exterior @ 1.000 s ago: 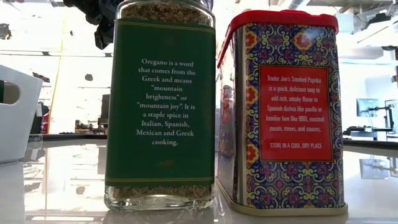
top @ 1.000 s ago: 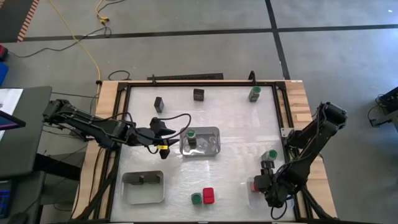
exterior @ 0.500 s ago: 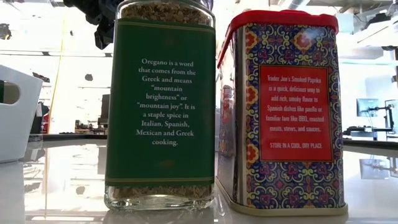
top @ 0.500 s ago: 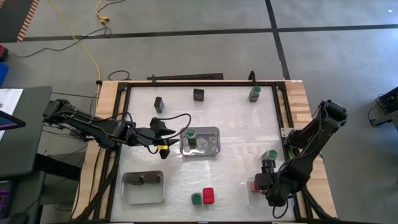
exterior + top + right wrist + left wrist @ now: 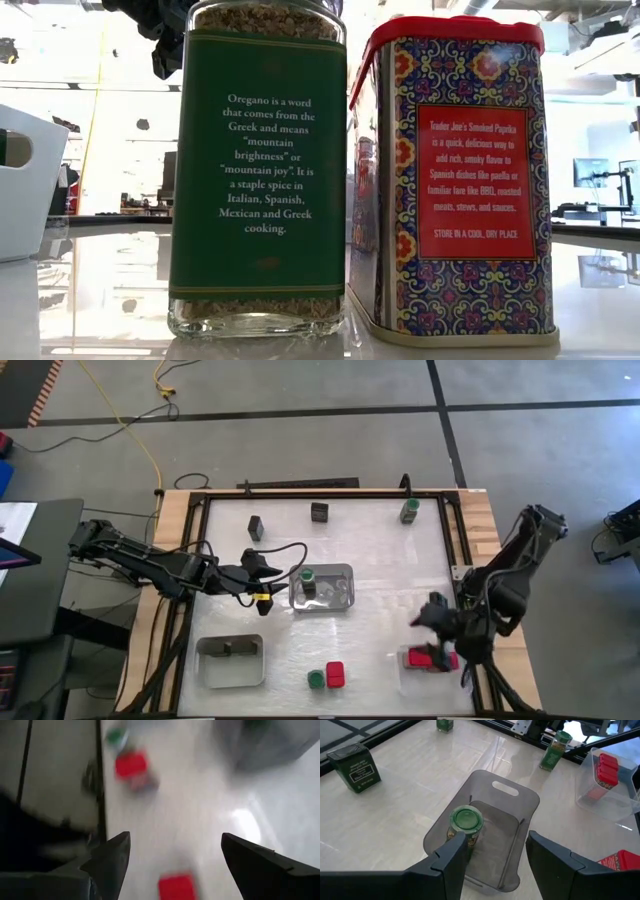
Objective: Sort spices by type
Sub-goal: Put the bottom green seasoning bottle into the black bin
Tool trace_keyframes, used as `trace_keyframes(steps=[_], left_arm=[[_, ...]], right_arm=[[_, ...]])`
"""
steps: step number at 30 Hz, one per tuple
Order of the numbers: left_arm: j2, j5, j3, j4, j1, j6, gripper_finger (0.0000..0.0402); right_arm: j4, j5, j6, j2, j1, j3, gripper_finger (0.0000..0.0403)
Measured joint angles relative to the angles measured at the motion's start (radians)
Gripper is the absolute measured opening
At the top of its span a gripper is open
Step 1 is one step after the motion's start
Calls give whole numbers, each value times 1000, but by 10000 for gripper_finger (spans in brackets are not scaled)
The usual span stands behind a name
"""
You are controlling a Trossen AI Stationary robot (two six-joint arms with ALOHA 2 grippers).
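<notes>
- Left pincer (image 5: 492,852) part open and empty, poised at the near rim of the grey tray (image 5: 340,601) mid-table, green-lidded jar (image 5: 466,818) upright inside by the left finger.
- Right pincer (image 5: 172,852) wide open, holding nothing, blurred, above the clear bin (image 5: 412,672) with red-topped tins (image 5: 428,658) at the table's right edge.
- Probably best: choose one loose spice next, perhaps the oregano jar (image 5: 316,679) touching the paprika tin (image 5: 335,674).
- Descend vertically, straddle only that one, avoid nudging its neighbour.
</notes>
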Motion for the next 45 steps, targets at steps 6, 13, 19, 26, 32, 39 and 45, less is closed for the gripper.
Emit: trace_keyframes(steps=[6,13,19,26,32,39,45], left_arm=[[0,0,0,0,0,-1,193],[0,16,0,-12,0,12,193],[0,93,0,-104,0,29,193],[0,116,0,-216,0,37,193],[0,191,0,-233,0,78,193],[0,213,0,-222,0,47,193],[0,231,5,-180,-12,46,193]], right_arm=[[190,262,-61,-2,-117,0,338],[413,240,-267,89,-292,0,338],[494,167,-223,199,-378,10,338],[495,163,-157,325,-398,107,338],[309,161,-50,400,-395,221,338],[-104,-15,360,416,-395,327,338],[-216,-49,415,407,-355,330,338]])
